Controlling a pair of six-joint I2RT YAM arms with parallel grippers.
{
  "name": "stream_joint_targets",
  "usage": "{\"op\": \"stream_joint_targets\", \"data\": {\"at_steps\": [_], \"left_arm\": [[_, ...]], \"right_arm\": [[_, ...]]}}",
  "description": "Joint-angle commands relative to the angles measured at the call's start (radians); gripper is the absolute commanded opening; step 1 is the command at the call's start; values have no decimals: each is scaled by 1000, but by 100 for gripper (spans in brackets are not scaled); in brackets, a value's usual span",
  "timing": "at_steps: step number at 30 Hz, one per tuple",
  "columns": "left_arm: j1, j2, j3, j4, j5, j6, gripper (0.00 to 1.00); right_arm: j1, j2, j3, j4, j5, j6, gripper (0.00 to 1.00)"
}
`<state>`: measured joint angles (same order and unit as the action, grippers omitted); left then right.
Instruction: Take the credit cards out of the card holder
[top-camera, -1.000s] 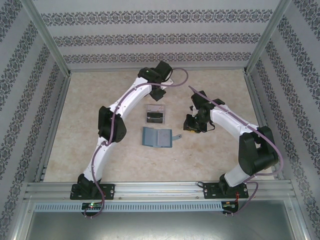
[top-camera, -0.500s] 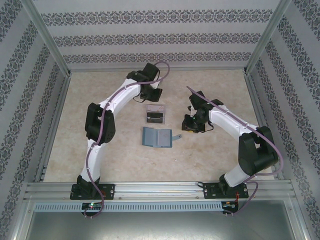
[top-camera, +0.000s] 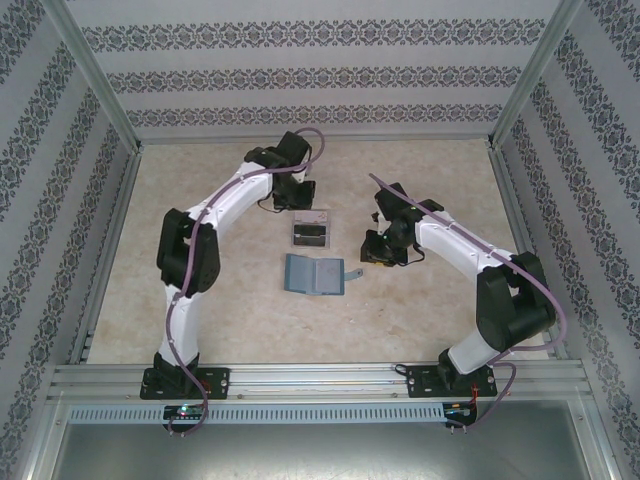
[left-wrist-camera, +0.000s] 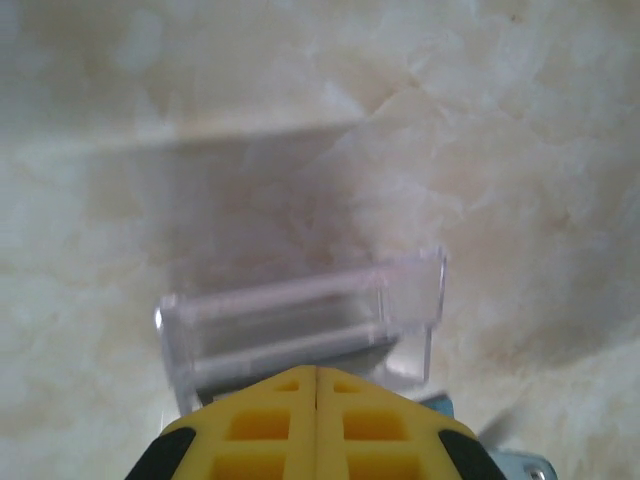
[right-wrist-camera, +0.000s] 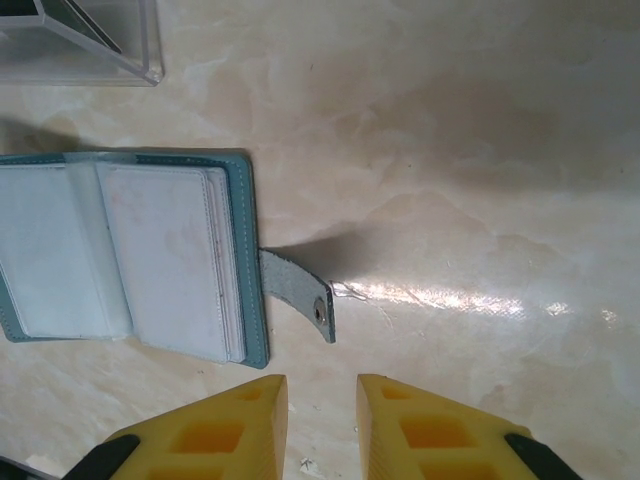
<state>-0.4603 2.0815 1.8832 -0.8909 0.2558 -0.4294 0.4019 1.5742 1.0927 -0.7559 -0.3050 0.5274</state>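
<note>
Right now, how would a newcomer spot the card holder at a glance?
Look at the middle of the marble-patterned table. Just on the near side of the clear tray lies the card holder. It is the only teal thing there, open like a book, with a strap tab on its right edge.

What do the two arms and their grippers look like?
Both the left arm and the right arm have white links and black joints, and a mauve cable runs along each. The left gripper and right gripper have yellow fingers with square recesses.
</note>
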Motion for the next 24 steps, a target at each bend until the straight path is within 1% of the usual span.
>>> {"op": "stream_joint_targets", "data": {"at_steps": [1,3,6,9,12,19,24], "left_arm": [[-25,-116,-83,-31,-4,-72,0],[-42,-168,-143,-3,20,-92,0],[-71,-247,-251,84,67,-128,0],[-95,-299,-341,149,107,-159,0],[-123,-338,-412,191,114,-193,0],[-185,-363,-552,295,157,-275,0],[-208,-363,-640,384,189,-336,0]], "right_arm": [[17,18,24,12,-20,17,26],[27,28,24,25,-37,22,26],[42,48,26,44,-57,30,26],[62,69,30,58,-69,33,26],[76,91,36,68,-75,34,26],[92,144,34,90,-89,29,26],[94,176,24,99,-71,20,26]]}}
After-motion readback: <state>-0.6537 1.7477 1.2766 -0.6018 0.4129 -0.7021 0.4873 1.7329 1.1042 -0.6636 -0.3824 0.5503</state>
